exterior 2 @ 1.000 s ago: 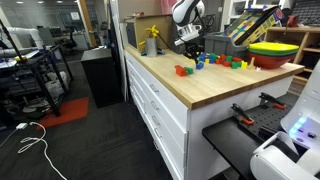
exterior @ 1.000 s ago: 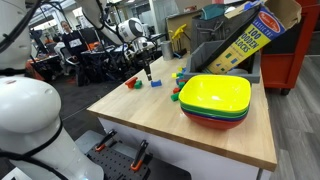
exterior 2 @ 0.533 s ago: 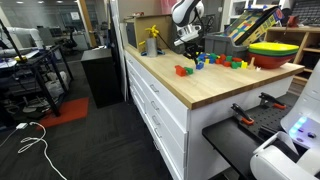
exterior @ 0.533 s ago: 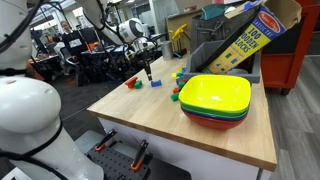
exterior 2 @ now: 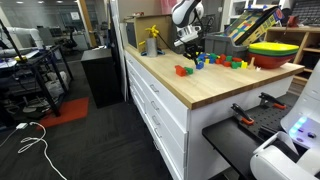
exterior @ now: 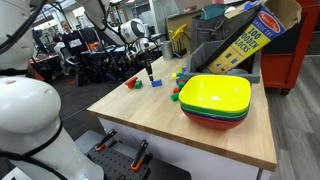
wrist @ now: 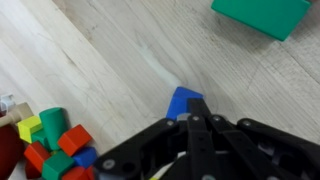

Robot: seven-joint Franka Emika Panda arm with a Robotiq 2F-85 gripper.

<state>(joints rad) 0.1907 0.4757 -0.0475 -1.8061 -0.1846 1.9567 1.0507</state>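
Exterior view, writing: the box [exterior: 250, 40] read "100" and "BLOCKS"; the rest was too small.
Exterior view, room: the tool [exterior: 148, 72] hung over the table [exterior: 200, 145] near its far corner, with the blue block [exterior: 155, 84] just beside it. Some loose blocks lay between them and the bowls [exterior: 215, 100].
Exterior view, hidden: the tool [exterior 2: 190, 54] stood near the table's long edge; the blue block was hard to make out.
Wrist view, tool: its fingers were together, with the blue block [wrist: 183, 102] at their tips; contact unclear. The green block [wrist: 262, 15] was cut off by the frame.

**Your tally on the worktop [exterior: 140, 118]**

You have one end effector [wrist: 190, 118] and one blue block [wrist: 184, 100] at its tip. One green block [wrist: 262, 15] lies at one o'clock. There is one lone red block [exterior: 131, 83], three stacked bowls [exterior: 215, 100] and one block box [exterior: 250, 40]. The heap of blocks [wrist: 55, 148] at eight o'clock is too jumbled to count.
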